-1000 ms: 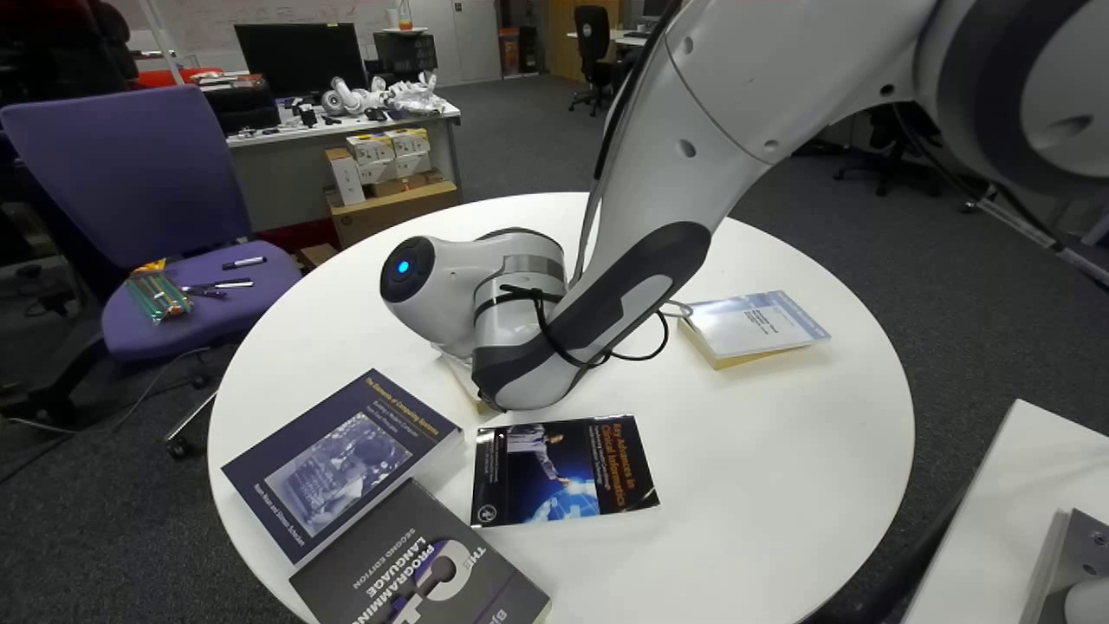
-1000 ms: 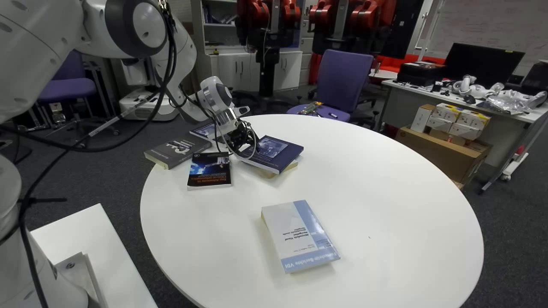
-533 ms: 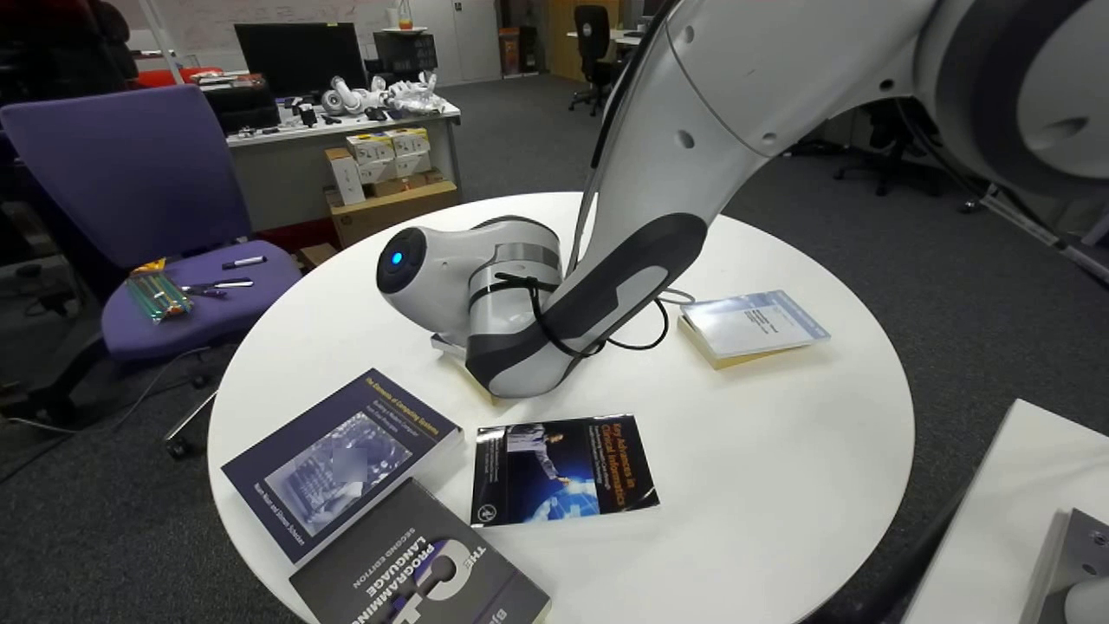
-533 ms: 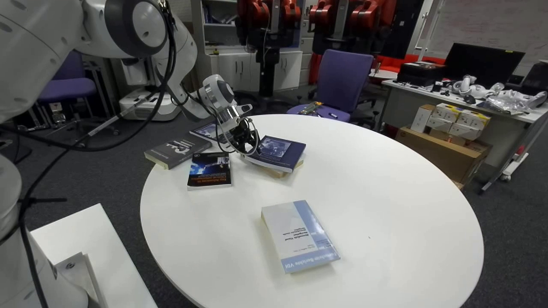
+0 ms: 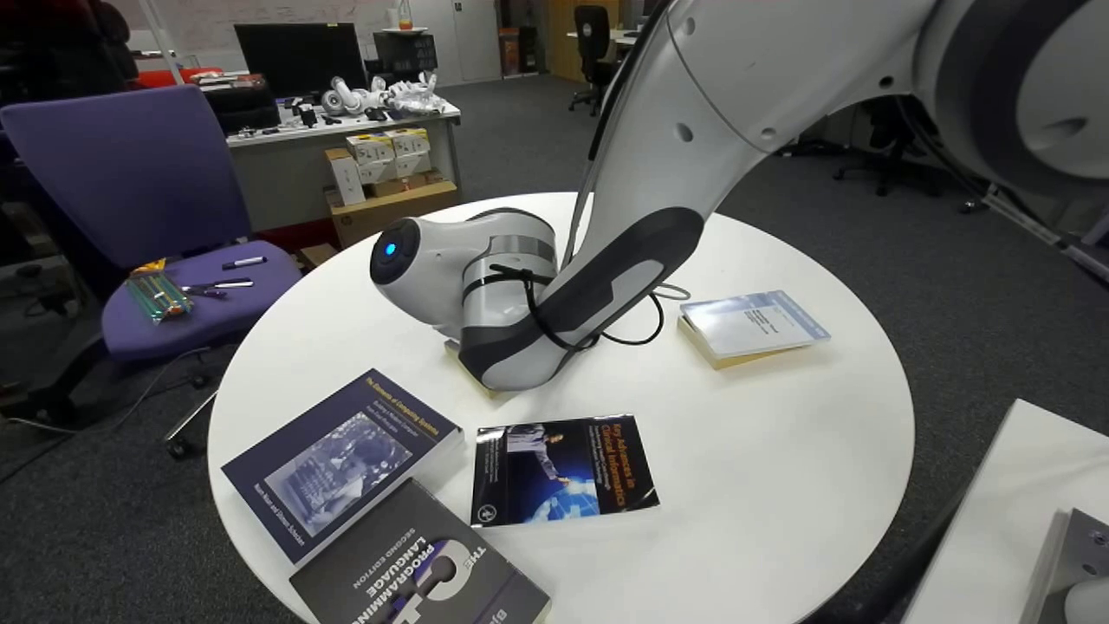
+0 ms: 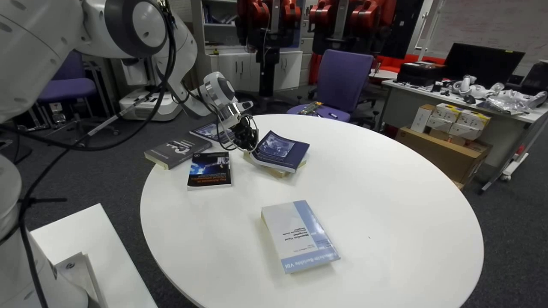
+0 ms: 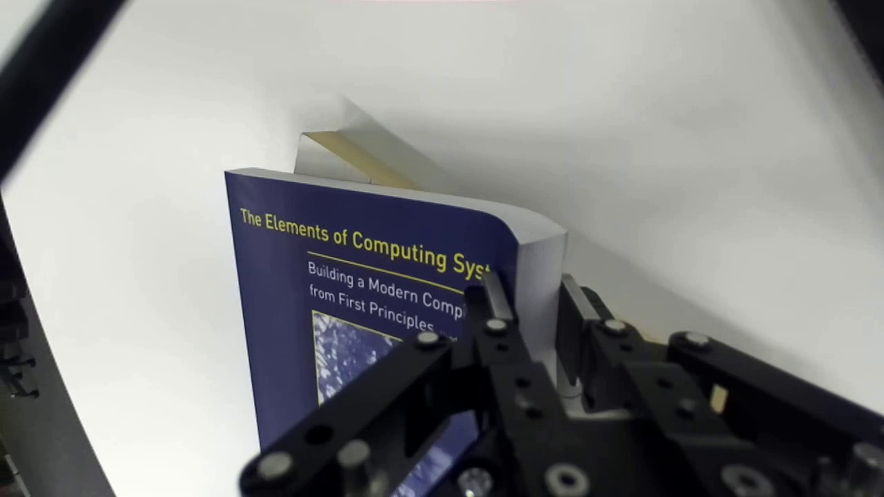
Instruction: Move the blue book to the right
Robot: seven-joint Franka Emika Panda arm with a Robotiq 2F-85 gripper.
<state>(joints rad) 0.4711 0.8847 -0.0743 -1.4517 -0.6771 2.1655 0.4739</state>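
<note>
In the tool (image 7: 537, 297), blue book (image 7: 359, 297) edge, tabletop (image 6: 376, 192) beyond

In an exterior view, a robotics lab is indicated by a robot arm (image 6: 145, 25) extended over the round white desk (image 6: 376, 201), by red-and-black jointed machines (image 6: 252, 13) and white cabinets (image 6: 250, 70) behind that desk, and, beyond its right side, by a monitor (image 6: 483, 66), loose white hardware (image 6: 463, 86) and a marked whiteboard (image 6: 471, 25)
</note>
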